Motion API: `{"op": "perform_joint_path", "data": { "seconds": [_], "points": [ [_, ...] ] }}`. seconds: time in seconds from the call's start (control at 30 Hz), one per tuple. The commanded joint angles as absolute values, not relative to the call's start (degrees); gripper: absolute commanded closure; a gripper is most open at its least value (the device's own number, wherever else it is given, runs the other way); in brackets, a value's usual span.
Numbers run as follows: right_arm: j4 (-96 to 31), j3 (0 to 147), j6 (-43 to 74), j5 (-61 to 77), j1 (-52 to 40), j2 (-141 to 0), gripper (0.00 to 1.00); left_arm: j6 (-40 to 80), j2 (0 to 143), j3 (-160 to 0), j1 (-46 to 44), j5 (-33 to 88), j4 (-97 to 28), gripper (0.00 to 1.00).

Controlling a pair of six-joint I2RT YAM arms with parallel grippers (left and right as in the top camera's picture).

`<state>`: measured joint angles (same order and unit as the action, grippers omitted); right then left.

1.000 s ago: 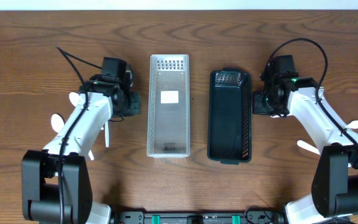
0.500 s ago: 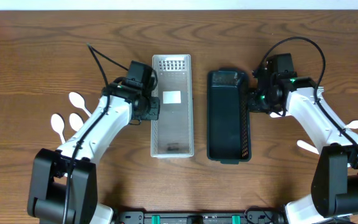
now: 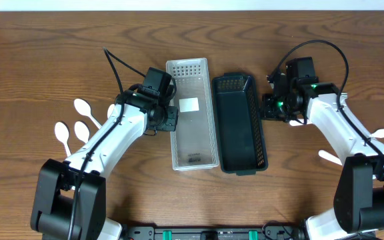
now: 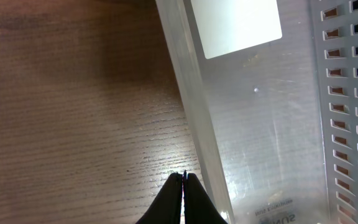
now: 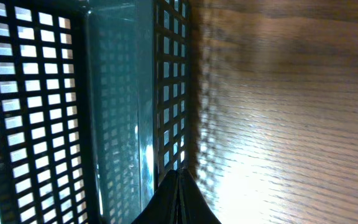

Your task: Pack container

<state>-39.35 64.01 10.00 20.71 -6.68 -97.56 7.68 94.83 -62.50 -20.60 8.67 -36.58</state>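
Here, clear bin (image 3: 195, 137), white label (image 4: 235, 25), print (image 4: 273, 211) unreadable

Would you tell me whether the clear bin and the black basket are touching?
Not quite touching. In the overhead view, the clear bin lies close alongside the black basket, with a narrow gap showing between their long sides.

**Inspector:** What was the worktop (image 3: 32, 53) made of?
**Assessor:** Brown wood with plain grain, matt, showing a faint sheen under the light.
**Inspector:** And the containers?
**Assessor:** The clear bin (image 3: 195, 137) was translucent plastic, smooth and glossy, with a white label (image 3: 189, 104) that looked like paper. The dark basket (image 3: 240, 127) was glossy moulded plastic with lattice walls.
**Inspector:** The spoons (image 3: 80, 106)?
**Assessor:** White plastic, smooth.
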Motion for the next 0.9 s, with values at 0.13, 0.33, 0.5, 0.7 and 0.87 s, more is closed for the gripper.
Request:
{"op": "perform_joint_path", "data": {
  "seconds": [0.13,0.33,0.5,0.7,0.87],
  "points": [
    [-38.06,64.75,9.67,24.27,-7.81,-98.1,0.98,7.57,95.48,-63.2,-20.53,5.41,-36.51,0.94],
    [-38.04,64.75,9.8,23.83,-7.79,-98.1,0.95,7.14,95.48,-63.2,-20.16,4.86,-35.2,0.94],
    [-38.94,64.75,9.82,19.88,-7.79,-98.1,0.92,7.11,95.46,-63.26,-20.16,4.6,-34.57,0.94],
    [-42.24,64.75,12.27,14.96,-7.79,-98.1,0.93,7.11,94.41,-63.26,-19.84,0.27,-34.59,0.94],
    [-47.11,64.75,16.21,15.05,-7.81,-98.1,0.96,7.14,91.5,-63.26,-17.72,0.14,-34.57,0.94]
  ]
}}
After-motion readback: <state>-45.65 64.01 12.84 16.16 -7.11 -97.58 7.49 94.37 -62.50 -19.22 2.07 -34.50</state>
